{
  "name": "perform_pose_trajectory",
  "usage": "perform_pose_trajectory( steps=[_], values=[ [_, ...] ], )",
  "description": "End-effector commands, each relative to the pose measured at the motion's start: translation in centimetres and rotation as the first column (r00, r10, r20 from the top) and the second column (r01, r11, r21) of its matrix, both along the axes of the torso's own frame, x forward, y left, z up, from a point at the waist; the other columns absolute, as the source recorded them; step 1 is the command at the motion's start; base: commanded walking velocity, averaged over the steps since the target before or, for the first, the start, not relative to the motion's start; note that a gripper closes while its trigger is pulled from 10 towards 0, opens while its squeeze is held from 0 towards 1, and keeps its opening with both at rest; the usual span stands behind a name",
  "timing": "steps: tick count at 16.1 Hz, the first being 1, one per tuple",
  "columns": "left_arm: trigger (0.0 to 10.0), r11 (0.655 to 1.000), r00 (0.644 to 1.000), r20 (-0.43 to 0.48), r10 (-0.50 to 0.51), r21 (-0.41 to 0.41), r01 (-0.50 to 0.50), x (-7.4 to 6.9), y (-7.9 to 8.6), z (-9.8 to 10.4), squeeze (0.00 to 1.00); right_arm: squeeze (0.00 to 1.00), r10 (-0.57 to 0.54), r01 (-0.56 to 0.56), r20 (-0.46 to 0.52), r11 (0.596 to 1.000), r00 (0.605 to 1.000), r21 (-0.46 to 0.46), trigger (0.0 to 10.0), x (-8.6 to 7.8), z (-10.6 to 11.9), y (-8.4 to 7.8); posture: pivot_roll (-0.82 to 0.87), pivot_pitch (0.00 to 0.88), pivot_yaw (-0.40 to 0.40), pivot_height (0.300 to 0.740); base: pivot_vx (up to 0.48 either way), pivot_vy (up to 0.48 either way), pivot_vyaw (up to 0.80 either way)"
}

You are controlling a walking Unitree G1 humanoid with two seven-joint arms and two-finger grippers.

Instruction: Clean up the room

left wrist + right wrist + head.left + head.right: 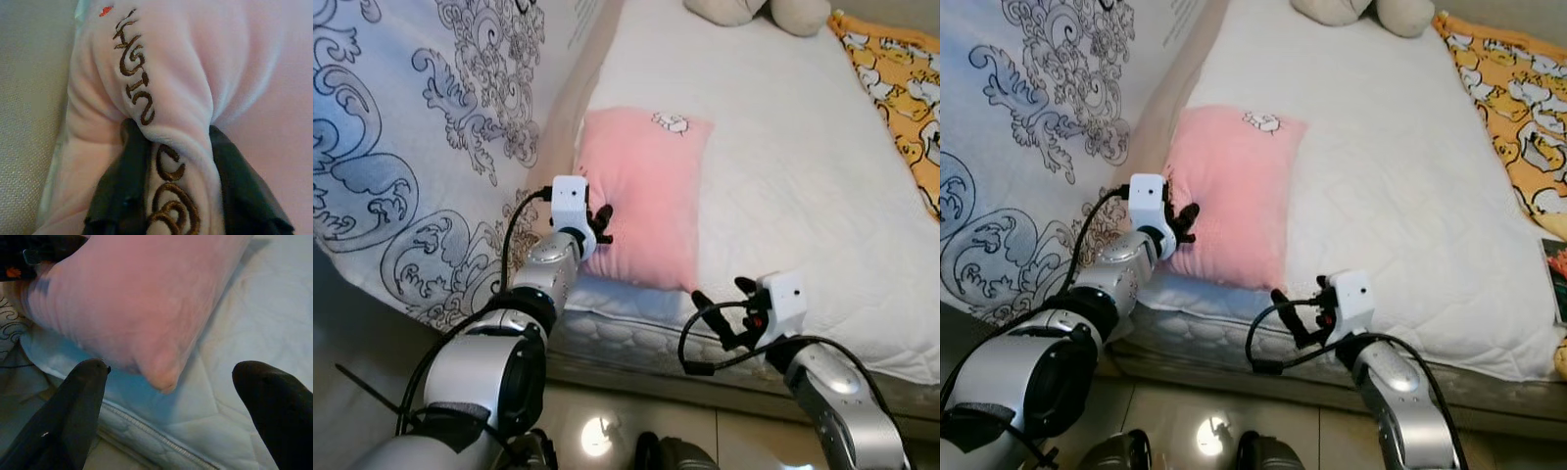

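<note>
Left gripper [599, 221] jaws clamped on pink pillow [646, 196] edge, on bed [803, 196]. Right gripper [724, 311] jaws apart, near pillow's corner.

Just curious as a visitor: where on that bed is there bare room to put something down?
The white mattress is bare between the pink pillow and the yellow blanket. It is crowded at the pillow's left edge, pinched by the left hand, with the right hand open close by.
</note>
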State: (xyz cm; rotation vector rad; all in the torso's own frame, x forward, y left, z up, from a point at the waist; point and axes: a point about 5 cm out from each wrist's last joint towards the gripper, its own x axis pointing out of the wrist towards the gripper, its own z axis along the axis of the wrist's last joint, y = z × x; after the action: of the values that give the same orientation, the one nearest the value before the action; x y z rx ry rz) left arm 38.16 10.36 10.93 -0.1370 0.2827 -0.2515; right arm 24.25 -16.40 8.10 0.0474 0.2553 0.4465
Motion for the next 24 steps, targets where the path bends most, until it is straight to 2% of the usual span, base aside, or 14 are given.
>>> perform_pose_trajectory(
  steps=[1, 3, 4, 6, 8, 11, 13, 16, 17, 19, 21, 22, 23, 24],
  values=[
    [0.0, 0.999, 0.998, -0.036, -0.046, -0.016, 0.045, -0.3, -1.3, -0.4, 0.00, 0.00, -0.004, 0.004, -0.010, 1.000, 1.000, 0.009, 10.0, -0.2, 0.0, 0.0, -0.26, 0.171, -0.114, 0.740, 0.000, 0.000, 0.00],
    [0.0, 0.999, 0.998, -0.039, -0.042, -0.016, 0.041, -0.4, -1.1, -0.6, 0.00, 0.00, -0.001, 0.001, -0.016, 1.000, 1.000, 0.013, 10.0, -0.4, -0.1, 0.2, -0.26, 0.165, -0.108, 0.740, 0.000, 0.000, 0.00],
    [0.0, 0.996, 0.998, -0.009, -0.063, 0.058, 0.064, -0.3, -1.1, -0.5, 0.00, 0.00, 0.007, -0.007, -0.019, 1.000, 1.000, 0.013, 10.0, -0.6, -0.2, 0.3, -0.26, 0.163, -0.107, 0.740, 0.000, 0.000, 0.00],
    [0.0, 0.996, 0.997, 0.023, -0.068, 0.066, 0.066, -0.1, -1.0, 0.1, 0.00, 0.00, 0.004, -0.004, -0.020, 1.000, 1.000, 0.012, 10.0, -0.1, -0.3, 0.2, -0.24, 0.132, -0.097, 0.740, 0.000, 0.000, 0.00],
    [0.0, 0.993, 0.993, 0.090, -0.070, 0.102, 0.061, 0.6, -0.7, 1.6, 0.00, 0.00, 0.001, -0.001, -0.003, 1.000, 1.000, 0.004, 10.0, 0.8, -0.2, 0.1, -0.22, 0.084, -0.084, 0.740, 0.000, 0.000, 0.00],
    [0.0, 0.991, 0.979, 0.199, -0.028, 0.135, 0.001, 1.8, 0.0, 4.5, 0.00, 0.00, -0.010, 0.010, 0.015, 1.000, 1.000, 0.004, 10.0, 1.6, -0.1, 0.1, -0.21, 0.045, -0.072, 0.740, 0.000, 0.000, 0.00],
    [0.0, 0.977, 0.946, 0.324, 0.018, 0.195, -0.085, 2.7, 1.3, 7.5, 0.00, 0.00, -0.016, 0.016, 0.019, 1.000, 1.000, 0.002, 10.0, 1.8, -0.2, 0.1, -0.20, 0.038, -0.070, 0.740, 0.000, 0.000, 0.00],
    [0.0, 0.947, 0.908, 0.412, 0.078, 0.254, -0.196, 3.1, 3.0, 9.3, 0.00, 0.00, -0.014, 0.014, 0.018, 1.000, 1.000, -0.008, 10.0, 1.9, -0.6, 0.1, -0.20, 0.045, -0.069, 0.740, 0.000, 0.000, 0.00],
    [0.0, 0.924, 0.885, 0.448, 0.125, 0.271, -0.268, 3.2, 3.9, 9.8, 0.00, 0.00, -0.014, 0.014, 0.017, 1.000, 1.000, -0.013, 10.0, 1.9, -0.7, 0.0, -0.20, 0.048, -0.070, 0.740, 0.000, 0.000, 0.00],
    [0.0, 0.866, 0.815, 0.532, 0.228, 0.272, -0.420, 3.1, 5.8, 10.9, 0.00, 0.00, -0.014, 0.014, 0.019, 1.000, 1.000, -0.026, 10.0, 2.0, -0.8, -0.3, -0.20, 0.049, -0.070, 0.740, 0.000, 0.000, 0.00],
    [0.0, 0.802, 0.736, 0.601, 0.311, 0.250, -0.543, 2.8, 7.3, 11.7, 0.00, 0.00, -0.018, 0.019, 0.023, 0.999, 1.000, -0.032, 10.0, 2.1, -0.8, -0.6, -0.20, 0.050, -0.070, 0.740, 0.000, 0.000, 0.00],
    [0.0, 0.750, 0.679, 0.633, 0.372, 0.225, -0.622, 2.6, 8.2, 12.0, 0.00, 0.00, -0.019, 0.020, 0.026, 0.999, 0.999, -0.037, 10.0, 2.2, -0.9, -0.7, -0.20, 0.050, -0.070, 0.740, 0.000, 0.000, 0.00],
    [0.0, 0.710, 0.643, 0.642, 0.417, 0.212, -0.672, 2.2, 8.9, 11.5, 0.00, 0.00, -0.018, 0.019, 0.026, 0.999, 0.999, -0.042, 10.0, 2.2, -0.9, -0.8, -0.20, 0.049, -0.066, 0.740, 0.000, 0.000, 0.00],
    [0.0, 0.659, 0.615, 0.640, 0.460, 0.218, -0.720, 1.7, 9.1, 10.0, 0.00, 0.00, -0.019, 0.020, 0.026, 0.999, 0.999, -0.050, 10.0, 2.2, -1.1, -0.9, -0.20, 0.046, -0.064, 0.740, 0.000, 0.000, 0.00]
  ],
)
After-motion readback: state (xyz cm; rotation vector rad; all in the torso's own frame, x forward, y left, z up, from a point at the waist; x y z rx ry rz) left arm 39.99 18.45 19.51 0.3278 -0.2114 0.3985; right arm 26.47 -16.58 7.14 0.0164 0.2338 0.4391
